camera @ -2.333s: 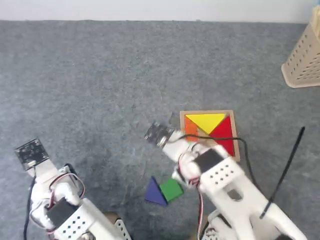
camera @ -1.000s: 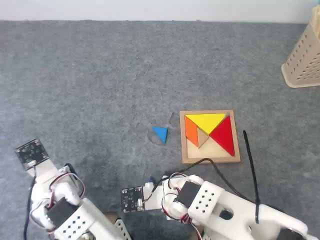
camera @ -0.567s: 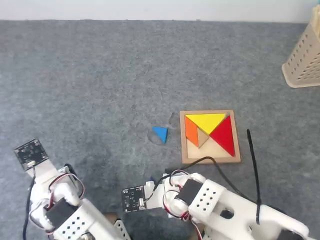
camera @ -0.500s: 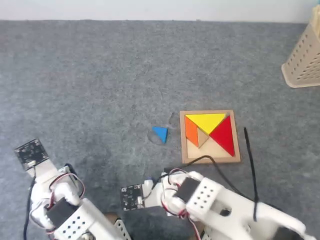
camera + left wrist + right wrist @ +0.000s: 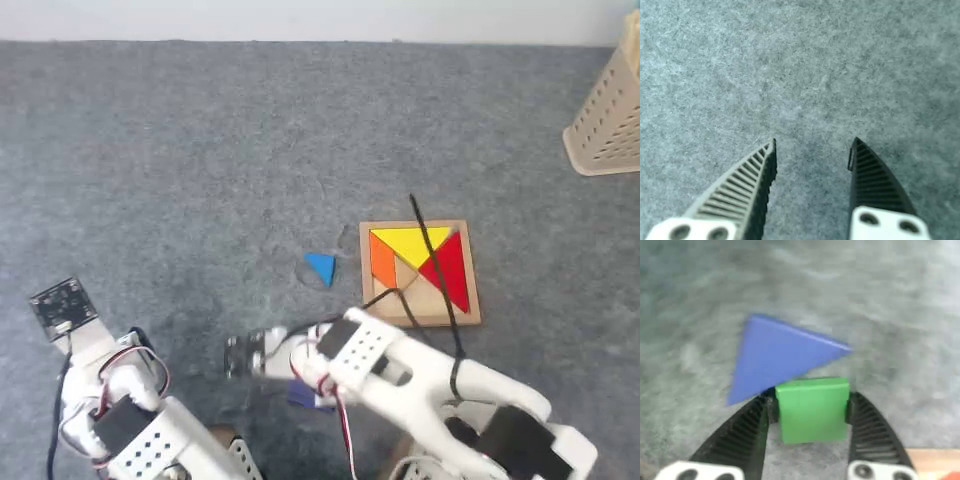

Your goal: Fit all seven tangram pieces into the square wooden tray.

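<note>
The square wooden tray [image 5: 470, 318] holds a yellow triangle [image 5: 410, 242], an orange piece [image 5: 382, 260] and a red triangle [image 5: 452, 270]. A small light blue triangle [image 5: 321, 267] lies on the carpet just left of the tray. My right gripper [image 5: 809, 399] is shut on a green square [image 5: 812, 410], its fingers [image 5: 756, 422] pressed against two opposite sides. A dark blue triangle [image 5: 777, 357] lies just beyond the square, touching it. The right arm [image 5: 375, 362] covers that spot from above, with a blue corner [image 5: 304, 395] peeking out. My left gripper [image 5: 812, 145] hangs open over bare carpet.
Grey carpet covers the table. A perforated cream basket [image 5: 608, 110] stands at the far right edge. The left arm [image 5: 110, 405] sits at the near left corner. A black cable [image 5: 432, 262] from the right arm crosses over the tray. A tray corner [image 5: 935, 462] shows beside the right gripper.
The right arm left the tray side, with the light blue triangle now on the carpet, and came down over the green and blue pieces. It has just swung, its cable now across the tray.
</note>
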`<action>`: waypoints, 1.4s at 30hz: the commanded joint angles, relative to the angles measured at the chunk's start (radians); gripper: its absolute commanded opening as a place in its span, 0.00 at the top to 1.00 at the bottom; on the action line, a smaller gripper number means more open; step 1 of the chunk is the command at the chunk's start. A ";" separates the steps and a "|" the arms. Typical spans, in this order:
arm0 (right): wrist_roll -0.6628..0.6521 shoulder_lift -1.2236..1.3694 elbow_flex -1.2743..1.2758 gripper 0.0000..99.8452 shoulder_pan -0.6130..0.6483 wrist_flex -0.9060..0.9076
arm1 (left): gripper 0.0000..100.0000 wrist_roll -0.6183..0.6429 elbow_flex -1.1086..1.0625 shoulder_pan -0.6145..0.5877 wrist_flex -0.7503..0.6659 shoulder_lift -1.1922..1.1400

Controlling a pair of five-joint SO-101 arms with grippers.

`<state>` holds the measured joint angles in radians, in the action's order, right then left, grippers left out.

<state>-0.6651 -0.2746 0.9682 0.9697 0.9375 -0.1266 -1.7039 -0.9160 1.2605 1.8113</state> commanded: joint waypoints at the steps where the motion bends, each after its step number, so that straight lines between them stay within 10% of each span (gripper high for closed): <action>1: 0.071 -0.004 -0.064 0.91 -0.119 0.001 | 0.77 0.009 0.019 0.002 0.003 0.011; 16: 0.362 -0.074 -0.258 0.92 -0.268 0.093 | 0.77 0.009 0.019 0.002 0.003 0.011; 25: 0.167 -0.133 -0.258 0.92 -0.625 0.114 | 0.77 0.009 0.019 0.002 0.003 0.011; 42: 0.051 0.099 -0.259 0.87 -0.690 0.016 | 0.77 0.009 0.019 0.002 0.003 0.011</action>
<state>-0.6007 -0.1596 0.7687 0.2946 0.9651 -0.1266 -1.7039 -0.9160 1.2605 1.8113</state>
